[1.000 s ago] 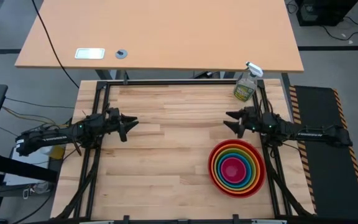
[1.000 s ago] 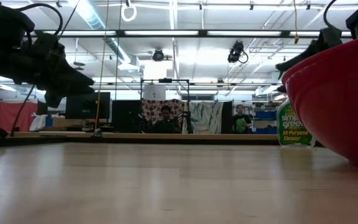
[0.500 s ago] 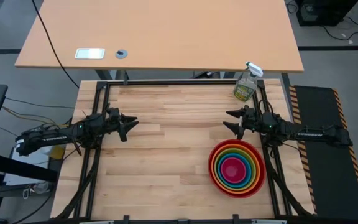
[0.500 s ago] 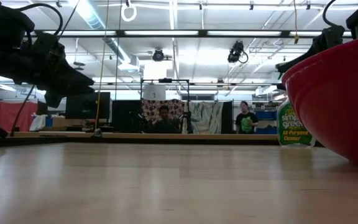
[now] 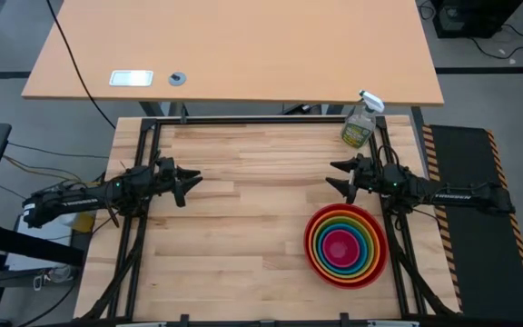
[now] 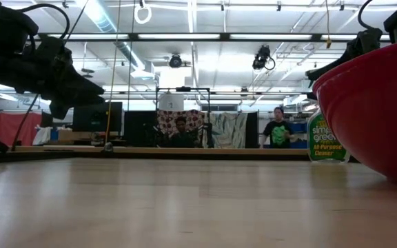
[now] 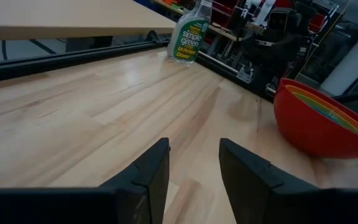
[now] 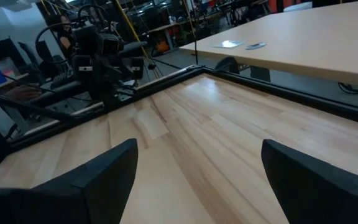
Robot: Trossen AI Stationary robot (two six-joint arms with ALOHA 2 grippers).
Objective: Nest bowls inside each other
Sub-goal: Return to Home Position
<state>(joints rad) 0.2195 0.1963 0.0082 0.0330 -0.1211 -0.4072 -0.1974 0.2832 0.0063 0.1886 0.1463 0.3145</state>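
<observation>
The bowls sit nested in one stack at the table's near right: red outermost, then orange, lime green and blue, with magenta pink in the middle. The red bowl rests by its base on the wood and also shows in the left wrist view. My left gripper hovers over the table's left side, pointing right, fingers apart and empty. My right gripper hovers just beyond the stack's far side, pointing left, wide open and empty.
A clear spray bottle with a green label stands at the far right corner. A black frame rims the table. A larger desk lies beyond the far edge. People stand in the room behind. Bare wood spans the middle.
My right gripper has rolled a little about its own pointing line while staying in place. The bowls and my left gripper have kept still.
</observation>
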